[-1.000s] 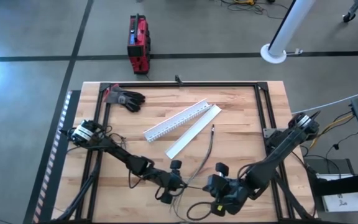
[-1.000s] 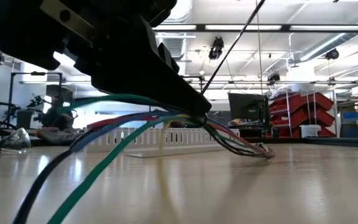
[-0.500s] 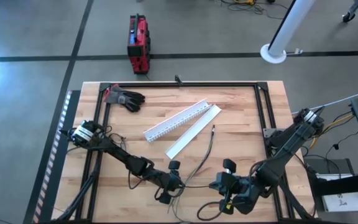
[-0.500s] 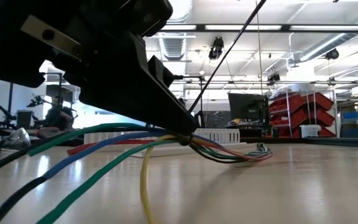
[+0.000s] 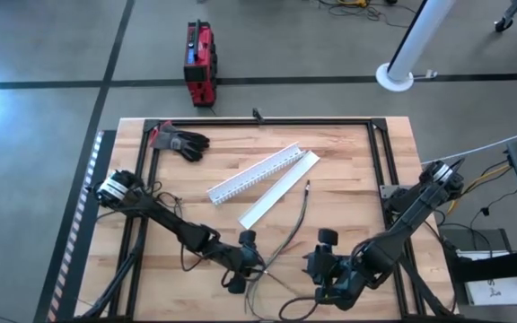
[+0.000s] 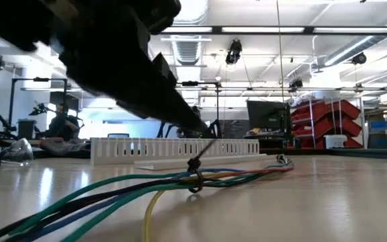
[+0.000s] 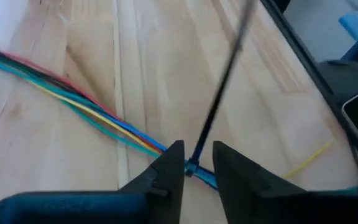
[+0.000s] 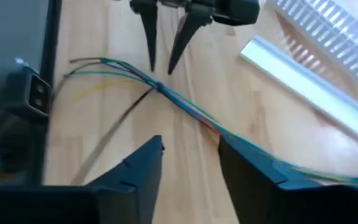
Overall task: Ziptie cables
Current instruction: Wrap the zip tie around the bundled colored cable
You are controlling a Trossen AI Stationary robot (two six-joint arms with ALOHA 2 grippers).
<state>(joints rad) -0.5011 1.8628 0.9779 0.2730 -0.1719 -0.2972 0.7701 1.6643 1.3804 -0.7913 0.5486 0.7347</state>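
your left end effector (image 7: 194, 163) sits low at the near middle of the pale wooden desk (image 5: 348, 193), fingers parted only a sliver, straddling the thin black zip tie (image 7: 219, 102) where it circles the bunch of thin green, blue, red and yellow cables (image 7: 92, 109); you cannot tell whether the tips press on it. the cables (image 6: 146, 188) lie flat on the desk, cinched at one spot. your right end effector (image 8: 188, 155) hangs just beside them, released, fingers spread wide, holding nothing. a white slotted plastic channel (image 5: 254, 175) lies farther back.
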